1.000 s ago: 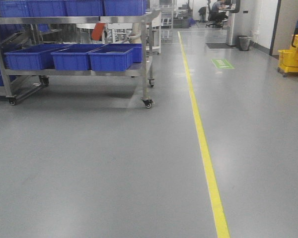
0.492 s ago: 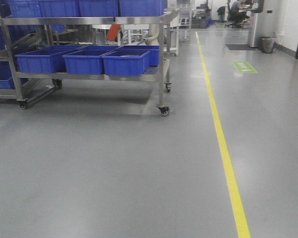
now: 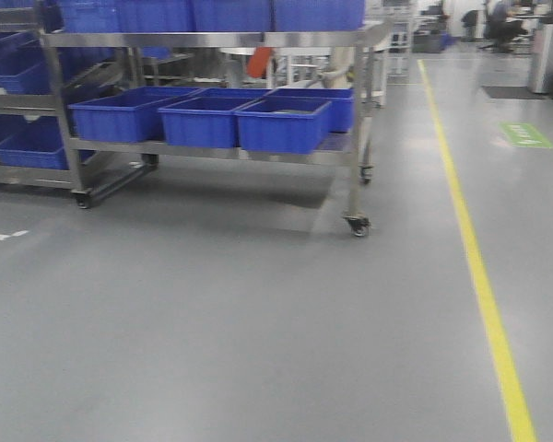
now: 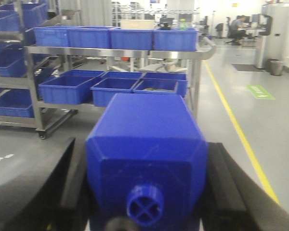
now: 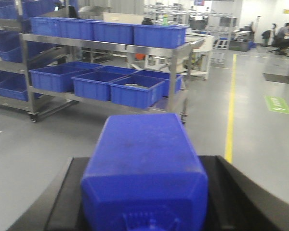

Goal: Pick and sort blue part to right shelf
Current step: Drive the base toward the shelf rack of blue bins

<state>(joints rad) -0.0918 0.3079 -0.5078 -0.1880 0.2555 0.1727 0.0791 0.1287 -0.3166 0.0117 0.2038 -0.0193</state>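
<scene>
In the right wrist view the blue part [image 5: 142, 154], a long narrow blue block with a chunky ridged cap at the frame's bottom edge, lies between the black fingers [image 5: 58, 202]; my right gripper [image 5: 144, 168] is shut on it. My left gripper [image 4: 145, 163] is shut on a blue block [image 4: 147, 139] with a small cross-slotted knob [image 4: 145, 208]. A steel shelf on wheels [image 3: 212, 39] stands ahead at the left of the front view, with blue bins [image 3: 281, 122] on its lower level. Neither arm shows in the front view.
A second rack with slanted blue bins [image 3: 18, 83] stands at the far left. A yellow floor line [image 3: 479, 267] runs along the right. A green floor sign [image 3: 525, 135] and a seated person [image 3: 498, 18] are far back right. Grey floor [image 3: 258, 322] lies before the shelf.
The front view has swung left: the shelf and yellow line have shifted rightward in the frame, and more of the left rack now shows.
</scene>
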